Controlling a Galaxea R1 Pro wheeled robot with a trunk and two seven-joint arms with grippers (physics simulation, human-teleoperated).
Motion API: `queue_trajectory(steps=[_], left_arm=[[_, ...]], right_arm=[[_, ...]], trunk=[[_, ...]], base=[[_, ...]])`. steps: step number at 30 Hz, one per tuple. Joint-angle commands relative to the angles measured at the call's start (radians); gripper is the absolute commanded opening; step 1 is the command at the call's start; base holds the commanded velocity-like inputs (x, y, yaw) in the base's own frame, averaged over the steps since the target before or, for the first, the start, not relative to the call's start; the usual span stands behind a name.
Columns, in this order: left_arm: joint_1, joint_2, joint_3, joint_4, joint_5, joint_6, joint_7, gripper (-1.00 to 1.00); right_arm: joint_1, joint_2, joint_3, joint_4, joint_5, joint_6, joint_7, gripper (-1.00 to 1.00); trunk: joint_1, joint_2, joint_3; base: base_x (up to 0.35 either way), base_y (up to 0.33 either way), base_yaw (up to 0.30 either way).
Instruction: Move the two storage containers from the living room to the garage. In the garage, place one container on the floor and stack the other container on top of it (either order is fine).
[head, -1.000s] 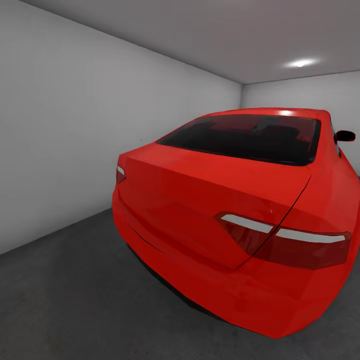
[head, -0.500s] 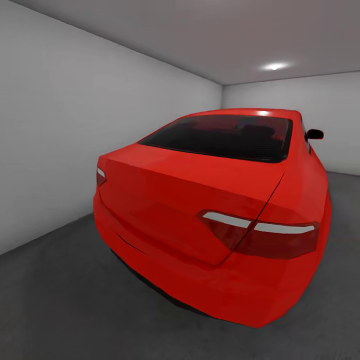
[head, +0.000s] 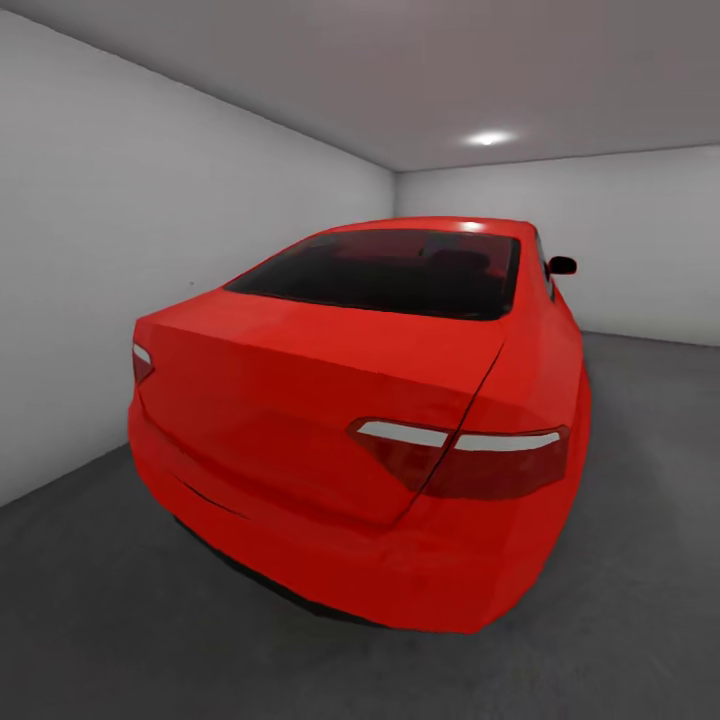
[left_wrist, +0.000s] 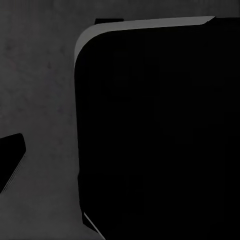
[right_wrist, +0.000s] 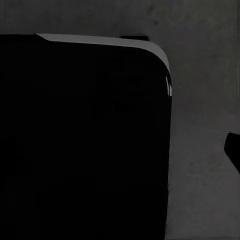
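Bare garage (head: 120, 250), dark concrete floor (head: 90, 610)

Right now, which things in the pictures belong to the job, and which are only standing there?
Belongs to the job:
- garage floor, dark grey concrete, where a container must go

Only standing there:
- red car, rear toward the camera
- white wall
- ceiling light

Glossy red car (head: 350, 420), rear-on, on the garage's dark grey concrete floor (head: 90, 620), beside white wall (head: 100, 250).

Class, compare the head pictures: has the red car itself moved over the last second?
No. The car and the wall corner behind it slid leftward together, so the camera turned right; the car stayed parked.
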Motion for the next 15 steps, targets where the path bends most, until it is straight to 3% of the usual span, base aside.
queue_trajectory(steps=[1,15], left_arm=[[0.0,0.0,0.0,0.0,0.0,-0.003,0.0,1.0],[0.0,-0.001,0.008,0.001,0.007,-0.02,0.002,1.0]], right_arm=[[0.0,0.0,0.0,0.0,0.0,-0.003,0.0,1.0],[0.0,-0.002,0.002,0.0,0.003,-0.003,0.0,1.0]], trunk=[[0.0,0.0,-0.001],[0.0,0.0,-0.001]], base=[[0.0,0.0,-0.291],[0.0,0.0,-0.291]])
